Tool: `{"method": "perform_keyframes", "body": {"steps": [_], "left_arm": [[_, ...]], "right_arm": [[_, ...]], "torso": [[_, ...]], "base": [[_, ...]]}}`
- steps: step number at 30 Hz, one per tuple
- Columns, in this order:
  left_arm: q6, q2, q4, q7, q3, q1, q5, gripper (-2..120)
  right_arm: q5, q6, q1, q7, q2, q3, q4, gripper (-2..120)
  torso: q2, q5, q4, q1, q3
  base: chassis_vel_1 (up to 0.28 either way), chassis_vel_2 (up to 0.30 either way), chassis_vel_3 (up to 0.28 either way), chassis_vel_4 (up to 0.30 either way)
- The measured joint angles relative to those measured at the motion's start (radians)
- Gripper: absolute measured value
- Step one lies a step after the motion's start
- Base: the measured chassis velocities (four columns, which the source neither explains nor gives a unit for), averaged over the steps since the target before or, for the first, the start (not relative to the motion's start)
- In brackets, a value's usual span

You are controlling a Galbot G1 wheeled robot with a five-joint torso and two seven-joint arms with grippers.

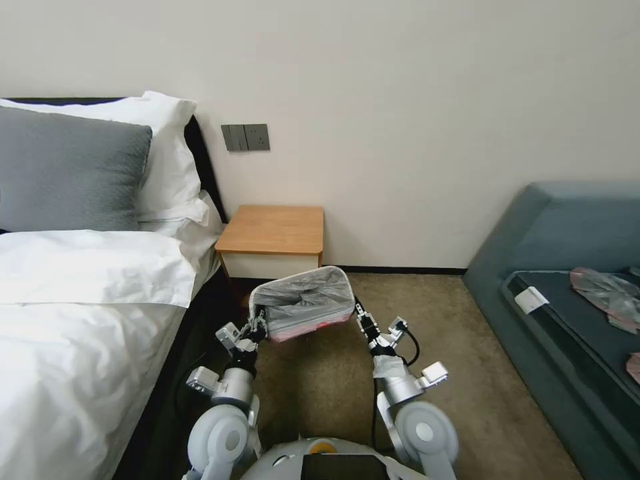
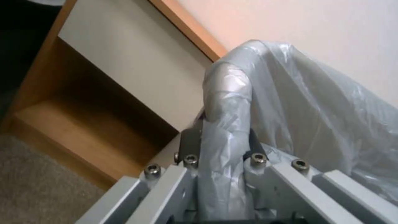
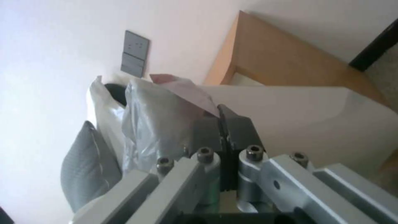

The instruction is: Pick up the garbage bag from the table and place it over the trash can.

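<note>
While both our grippers, left gripper (image 1: 257, 328) and right gripper (image 1: 360, 311), pinch the wrinkly translucent grey plastic garbage bag (image 1: 303, 300) shut-fingered, it drapes over the small cream plastic trash can (image 1: 341, 317) before the orange-brown wooden table (image 1: 273, 230); seating it on the rim seems to remain.

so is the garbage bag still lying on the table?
No, the table top is bare; the garbage bag lines the trash can.

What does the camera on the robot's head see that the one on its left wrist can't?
Head view alone: the bed, the wall switches, the sofa with spare bags, and the right claw at the trash can.

Left wrist view alone: the inside of the table's lower shelf.

Both: the garbage bag over the can, the left claw pinching the plastic, and the table.
</note>
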Motion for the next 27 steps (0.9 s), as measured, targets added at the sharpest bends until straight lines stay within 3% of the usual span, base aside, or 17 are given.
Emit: {"method": "perform_keyframes", "body": {"steps": [15, 27], "left_arm": [[0.008, 0.0, -0.014, 0.0, 0.005, -0.002, -0.037, 5], [0.013, 0.002, -0.019, 0.008, 0.008, 0.003, -0.043, 5]], "right_arm": [[-0.147, 0.052, 0.04, -0.043, -0.02, 0.007, -0.087, 0], [-0.165, 0.051, 0.111, -0.003, -0.035, 0.01, -0.129, 0]], "torso": [[0.0, -0.0001, -0.0002, 0.0, 0.0], [0.0, 0.0, 0.0, 0.0, 0.0]], "base": [[0.0, 0.0, 0.0, 0.0], [0.0, 0.0, 0.0, 0.0]]}}
